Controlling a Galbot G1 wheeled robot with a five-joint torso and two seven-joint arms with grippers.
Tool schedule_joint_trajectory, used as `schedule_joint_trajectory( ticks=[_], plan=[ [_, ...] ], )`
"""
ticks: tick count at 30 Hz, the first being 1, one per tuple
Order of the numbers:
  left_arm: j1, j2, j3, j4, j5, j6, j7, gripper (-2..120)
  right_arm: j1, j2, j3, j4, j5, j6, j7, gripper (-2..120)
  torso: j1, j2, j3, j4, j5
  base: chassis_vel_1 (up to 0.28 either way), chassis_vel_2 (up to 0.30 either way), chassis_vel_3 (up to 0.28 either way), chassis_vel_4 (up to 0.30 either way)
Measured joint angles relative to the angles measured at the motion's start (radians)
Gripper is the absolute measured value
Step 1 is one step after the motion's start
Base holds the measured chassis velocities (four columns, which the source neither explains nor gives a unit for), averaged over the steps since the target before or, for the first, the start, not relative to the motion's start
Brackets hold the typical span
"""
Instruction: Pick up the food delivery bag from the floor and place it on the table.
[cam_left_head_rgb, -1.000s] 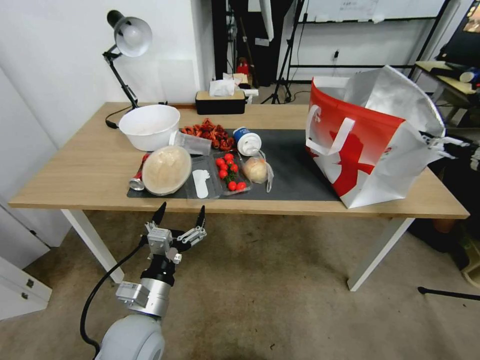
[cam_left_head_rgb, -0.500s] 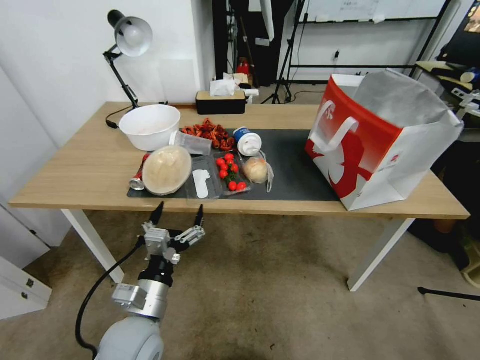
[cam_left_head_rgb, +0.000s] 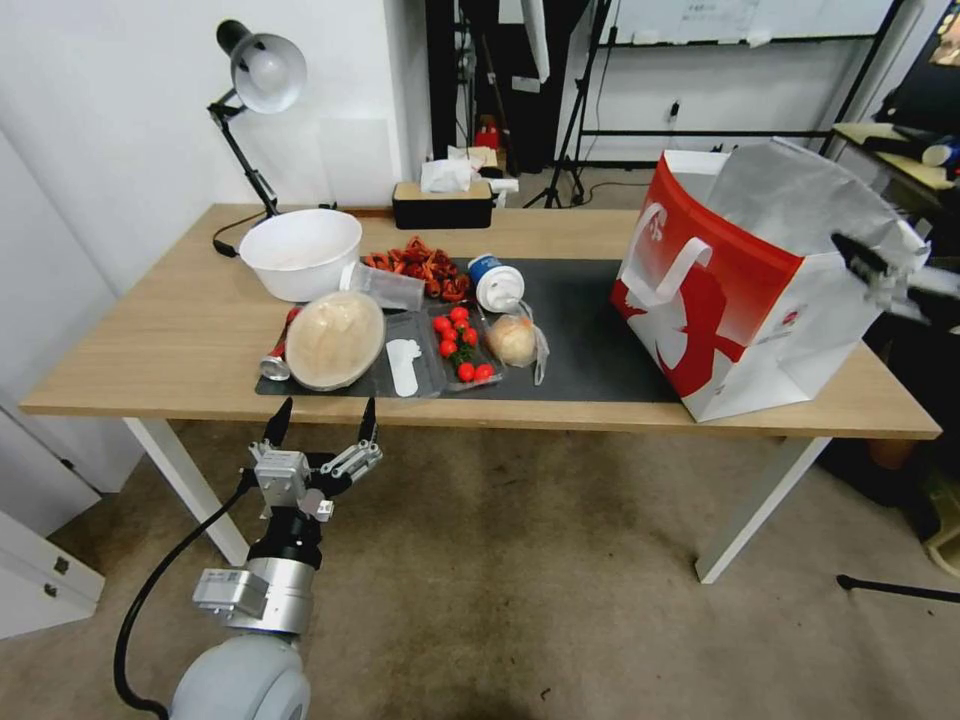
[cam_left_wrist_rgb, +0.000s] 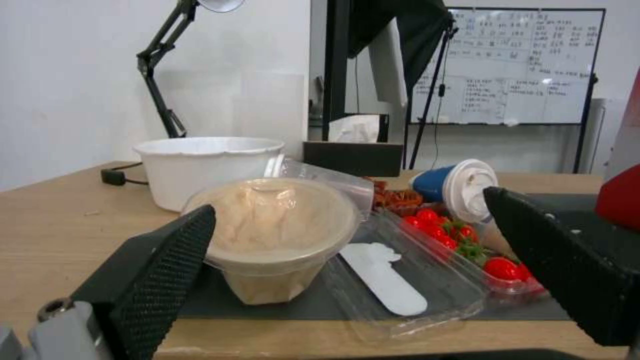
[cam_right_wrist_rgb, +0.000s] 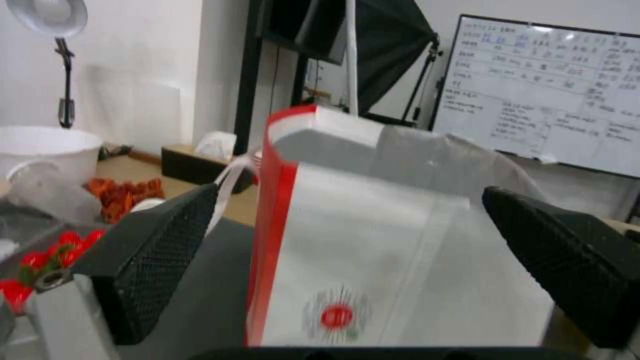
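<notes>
Head view: bag already standing on the surface, release all but done

Nearest the robot, the left hand (cam_left_head_rgb: 318, 422) is hanging low in front of the surface's front edge, its fingers spread apart and gripping nothing; it is taking no part in the placement. Beyond it, the surface (cam_left_head_rgb: 160, 350) is carrying a dark mat with a lidded bowl (cam_left_head_rgb: 333, 340), a tray of cherry tomatoes (cam_left_head_rgb: 460, 345) and a white bowl (cam_left_head_rgb: 300, 253). To the right, the food delivery bag (cam_left_head_rgb: 745, 300) is sitting upright on the surface's right end, part on the mat, its foil mouth gaping open. At the bag's far right rim the right hand (cam_left_head_rgb: 880, 265) is hovering; in the right wrist view its fingers (cam_right_wrist_rgb: 163, 250) are standing wide apart on either side of the bag (cam_right_wrist_rgb: 373, 240), touching nothing. Judging by this, the lift and the set-down are finished, and only drawing the right arm clear is remaining.
</notes>
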Motion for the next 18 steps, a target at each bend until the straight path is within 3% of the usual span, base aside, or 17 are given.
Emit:
schedule_joint_trajectory(
  ticks=[8,11,18],
  plan=[
    [-0.001,0.003,-0.001,-0.006,-0.001,0.006,0.001,100,-0.083,0.102,0.007,0.062,-0.111,0.082,0.029,100,0.000,0.000,0.000,0.0008,0.0000,0.000,0.000,0.000,0.000],
    [-0.001,0.001,-0.003,-0.010,-0.002,0.009,0.002,100,-0.140,0.184,-0.003,0.138,-0.175,0.095,0.112,100,0.000,0.000,0.000,0.0006,-0.0001,0.000,0.000,0.000,0.000],
    [-0.009,-0.002,-0.013,-0.009,-0.003,0.011,0.003,100,-0.210,0.327,-0.069,0.177,-0.317,0.139,0.183,100,0.000,0.000,0.000,0.0004,0.0001,0.000,0.000,0.000,0.000]
  ],
)
